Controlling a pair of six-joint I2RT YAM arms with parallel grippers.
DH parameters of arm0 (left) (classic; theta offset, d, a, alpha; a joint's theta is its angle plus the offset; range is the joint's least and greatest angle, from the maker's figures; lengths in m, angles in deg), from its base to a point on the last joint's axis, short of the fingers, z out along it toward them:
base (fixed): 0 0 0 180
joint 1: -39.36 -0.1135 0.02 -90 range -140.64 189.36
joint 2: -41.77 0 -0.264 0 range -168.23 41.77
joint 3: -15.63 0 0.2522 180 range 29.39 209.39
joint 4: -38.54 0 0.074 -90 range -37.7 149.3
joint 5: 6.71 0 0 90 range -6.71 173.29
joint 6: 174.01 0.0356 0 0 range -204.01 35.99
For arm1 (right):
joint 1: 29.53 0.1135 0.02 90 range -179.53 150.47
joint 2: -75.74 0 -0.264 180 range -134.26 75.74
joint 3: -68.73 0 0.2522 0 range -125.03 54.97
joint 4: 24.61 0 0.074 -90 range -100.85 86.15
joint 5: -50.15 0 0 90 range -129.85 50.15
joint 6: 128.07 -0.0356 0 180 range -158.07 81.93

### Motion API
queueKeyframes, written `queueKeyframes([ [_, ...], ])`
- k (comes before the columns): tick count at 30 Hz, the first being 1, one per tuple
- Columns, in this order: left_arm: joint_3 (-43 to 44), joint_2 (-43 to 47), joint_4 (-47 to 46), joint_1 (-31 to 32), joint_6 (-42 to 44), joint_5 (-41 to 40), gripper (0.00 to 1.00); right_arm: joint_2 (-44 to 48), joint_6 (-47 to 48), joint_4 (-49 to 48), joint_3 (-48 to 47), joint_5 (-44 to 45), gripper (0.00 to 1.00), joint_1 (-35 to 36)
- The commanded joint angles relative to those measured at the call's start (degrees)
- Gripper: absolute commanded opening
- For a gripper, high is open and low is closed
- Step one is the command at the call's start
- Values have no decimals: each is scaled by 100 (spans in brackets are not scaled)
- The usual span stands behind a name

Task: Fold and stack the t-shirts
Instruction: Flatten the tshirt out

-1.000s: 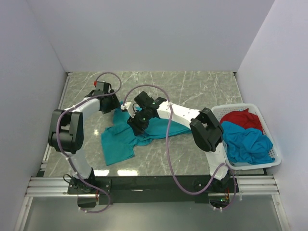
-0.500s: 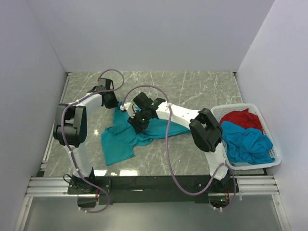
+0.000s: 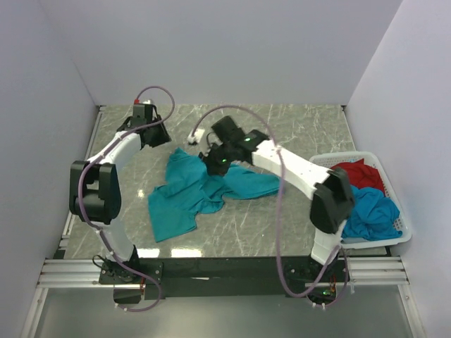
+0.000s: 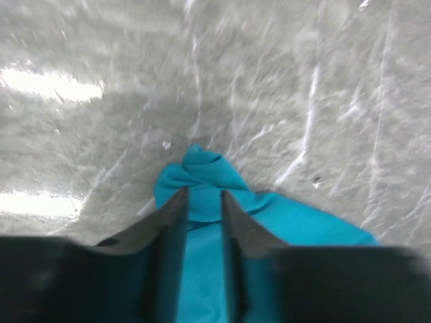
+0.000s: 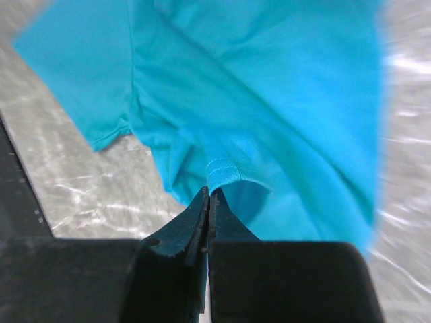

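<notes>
I see the right claw [image 5: 207,202] clenched on the teal shirt [image 3: 194,193]. The left claw [image 4: 201,222] stands slightly parted over the shirt's far tip; whether it grips I cannot tell.

Count: shirts 3, basket 1
One teal t-shirt [image 3: 194,193] left of the basket [image 3: 398,236]; one red t-shirt [image 3: 359,174] and one blue t-shirt [image 3: 373,215] inside it.
</notes>
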Motion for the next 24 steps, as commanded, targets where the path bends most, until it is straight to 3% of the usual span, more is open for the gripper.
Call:
queueKeyframes([
  [1,259,246,66,-41,204,64,40,855,168,57,214,-254,0,-171],
  [5,390,-140,312,-41,372,337,54,979,221,118,672,-228,0,-188],
  [8,435,-386,496,-41,477,328,56,1058,256,303,777,-219,0,-284],
  [15,382,-704,690,-15,583,196,43,1339,186,233,1086,-465,0,-768],
  [24,461,-1020,804,178,618,617,40,1392,98,215,1121,-641,0,-1023],
])
